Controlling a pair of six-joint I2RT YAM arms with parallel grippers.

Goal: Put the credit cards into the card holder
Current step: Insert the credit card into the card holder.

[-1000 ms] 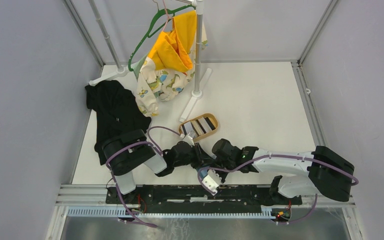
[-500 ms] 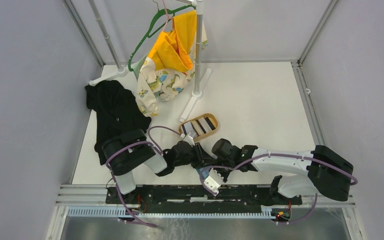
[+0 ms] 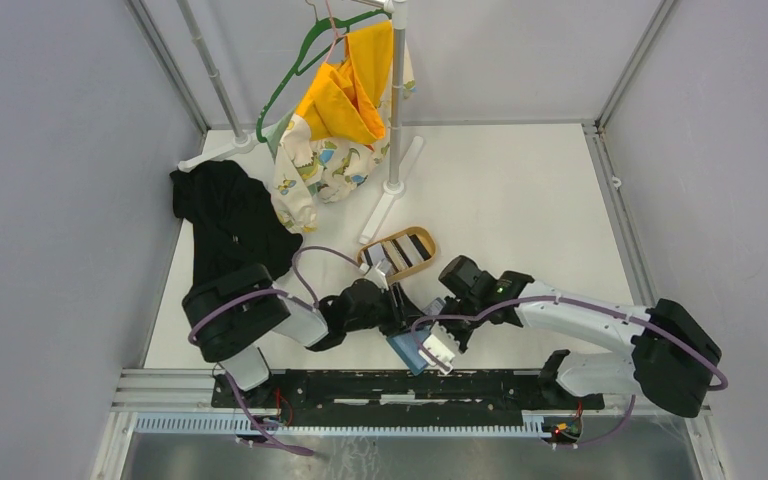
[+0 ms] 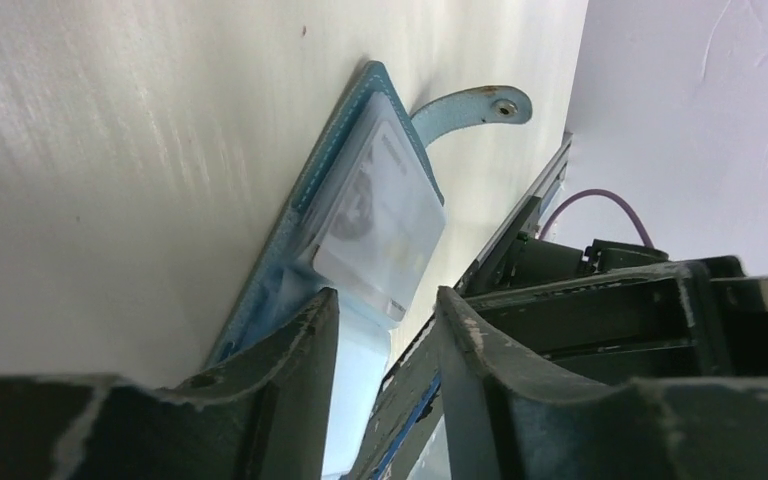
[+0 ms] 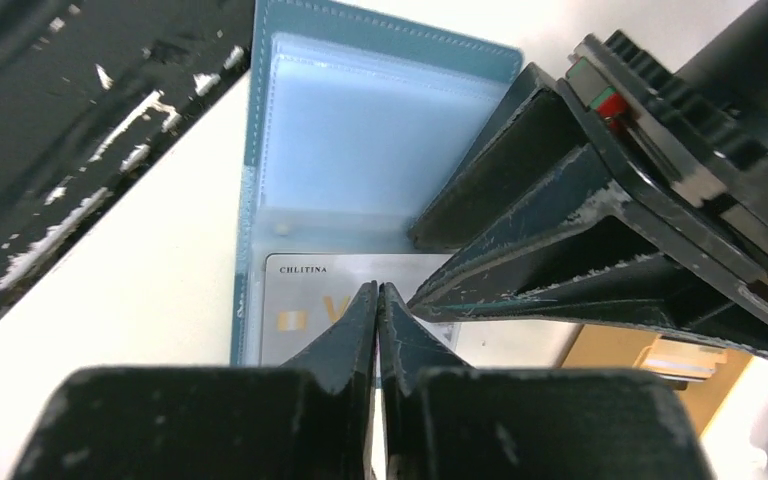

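The teal card holder [image 3: 406, 350] lies open near the table's front edge, lighter blue sleeves up [image 5: 360, 130], snap tab [image 4: 470, 105] spread out. A grey credit card [image 5: 300, 300] sits in its farther pocket and also shows in the left wrist view [image 4: 380, 215]. My right gripper [image 5: 378, 287] is shut and empty, its tips on that card. My left gripper [image 4: 387, 295] has its fingers [image 5: 520, 200] slightly apart, resting on the holder's other half. More striped credit cards [image 3: 400, 250] lie in the oval tan tray [image 3: 424, 262] behind both grippers.
A white clothes-rack foot [image 3: 388, 205] lies just behind the tray, with its pole and hung yellow and printed clothes [image 3: 335, 130] beyond. A black garment [image 3: 230, 225] lies at the left. The metal rail [image 3: 360, 385] runs along the near edge.
My right wrist has moved slightly back and to the right, uncovering more of the teal holder in the top view. The left arm has barely moved.
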